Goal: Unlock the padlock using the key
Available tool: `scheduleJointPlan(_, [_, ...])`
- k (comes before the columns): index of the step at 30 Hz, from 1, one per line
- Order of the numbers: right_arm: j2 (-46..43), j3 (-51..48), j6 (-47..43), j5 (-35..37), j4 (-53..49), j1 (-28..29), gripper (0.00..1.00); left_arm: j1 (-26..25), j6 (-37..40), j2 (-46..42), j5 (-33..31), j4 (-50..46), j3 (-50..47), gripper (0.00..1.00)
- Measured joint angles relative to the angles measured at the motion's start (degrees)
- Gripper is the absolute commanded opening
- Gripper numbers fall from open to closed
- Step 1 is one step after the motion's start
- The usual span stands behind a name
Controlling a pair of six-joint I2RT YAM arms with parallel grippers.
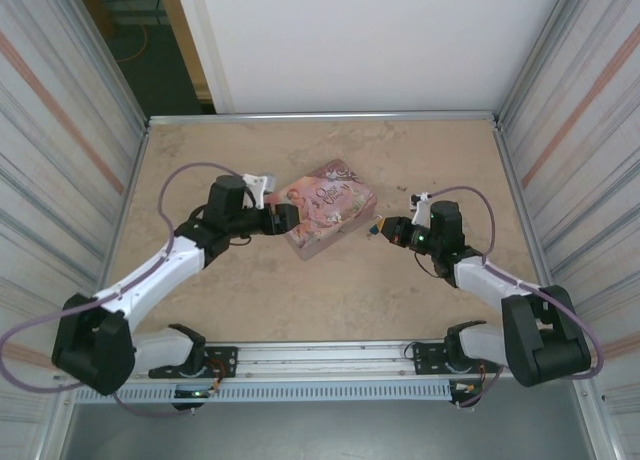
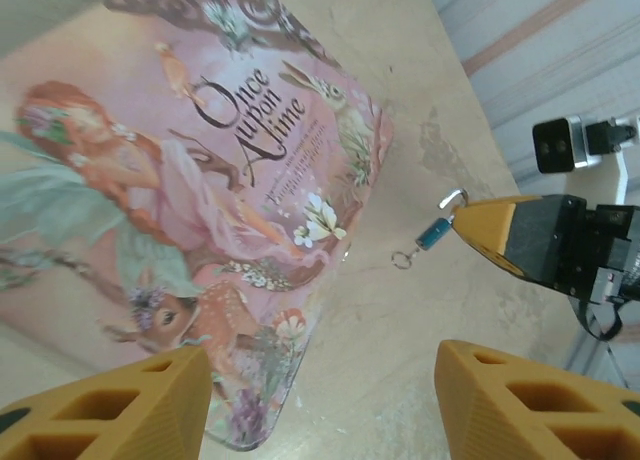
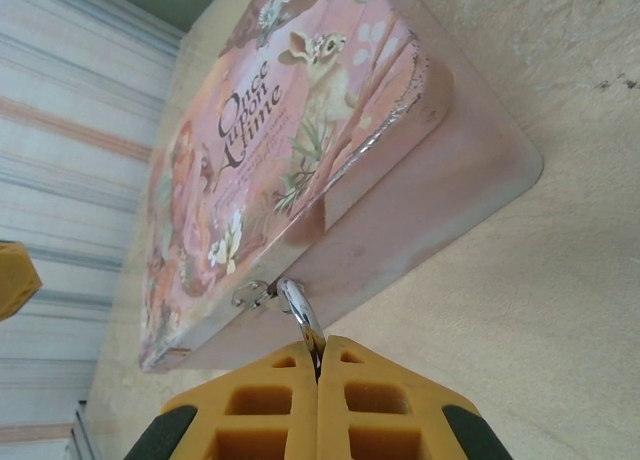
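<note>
The pink tin (image 1: 325,212) lies flat near the middle of the table (image 1: 250,300), its lid with the rabbit and deer picture facing up. The right gripper (image 3: 318,345) is at the tin's right-hand side, with its two yellow fingers pressed tight together on the padlock (image 2: 435,232). From the left wrist you can see the little blue body and silvery shackle sticking out of the fingertips. It sits just off the tin's side with a strip of bare table between them, so it looks clear of the tin. A small silvery loop (image 2: 404,259) dangles from the padlock's lower end, towards the tin; whether that is the key I can't make out. In the right wrist view, the curved silver shackle rises from between the closed fingers close to the tin's side wall.

The left gripper (image 1: 288,218) is at the tin's opposite, left-hand edge. Its fingers (image 2: 130,400) are spread wide with nothing between them, hanging over the tin's near corner.
</note>
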Motion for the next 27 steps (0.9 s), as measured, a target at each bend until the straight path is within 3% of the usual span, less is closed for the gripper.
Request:
scheduleJointPlan(7, [-2.25,1.27,-2.95,0.92,-4.52,0.13,0.00,0.72,1.33,-13.53,-7.96,-0.52,-6.32,0.77])
scheduleJointPlan(12, [-2.97,2.21,-4.42,1.44,-6.99,0.83,0.00,4.09,2.19,-22.12,-12.28,-2.03,-9.68,0.84])
scheduleJointPlan(20, [-2.97,3.17,-5.77,2.29,-9.73,1.62,0.00,10.21,2.86,-29.51,-13.86,-4.09,-13.09,0.89])
scheduleJointPlan(27, [-4.31,4.83,-7.28,2.95,-13.73,1.68,0.00,11.72,5.09,-33.33,-17.20,-6.80,-14.03,0.99])
